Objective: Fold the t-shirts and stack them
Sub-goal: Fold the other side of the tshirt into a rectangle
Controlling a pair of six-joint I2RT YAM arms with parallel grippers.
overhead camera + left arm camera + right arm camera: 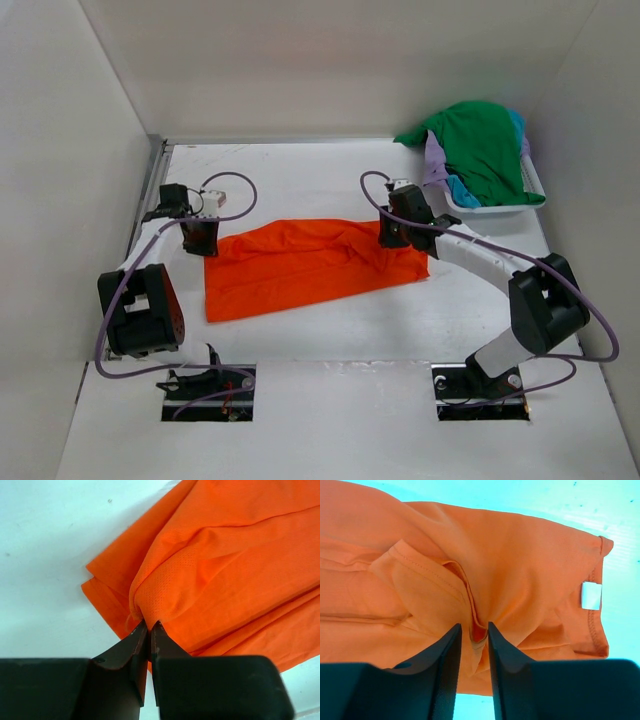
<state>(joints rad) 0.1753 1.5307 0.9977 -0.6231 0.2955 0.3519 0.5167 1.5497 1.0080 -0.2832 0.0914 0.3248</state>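
L gripper (149, 625) fingers nearly closed, pinching orange shirt (225, 570) at its edge; R gripper (475, 630) narrow, cloth fold not yet nipped between; shirt flat on table (300, 170), long axis approx 9–3 o'clock, L at its 9 end, R near 2; next fold prob. draws far edge toward 6; green shirt (485, 150) heaped in basket (500, 207), 2 o'clock.

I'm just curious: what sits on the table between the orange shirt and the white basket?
Bare table, crossed above only by the right arm and its purple cable; the top view shows it.
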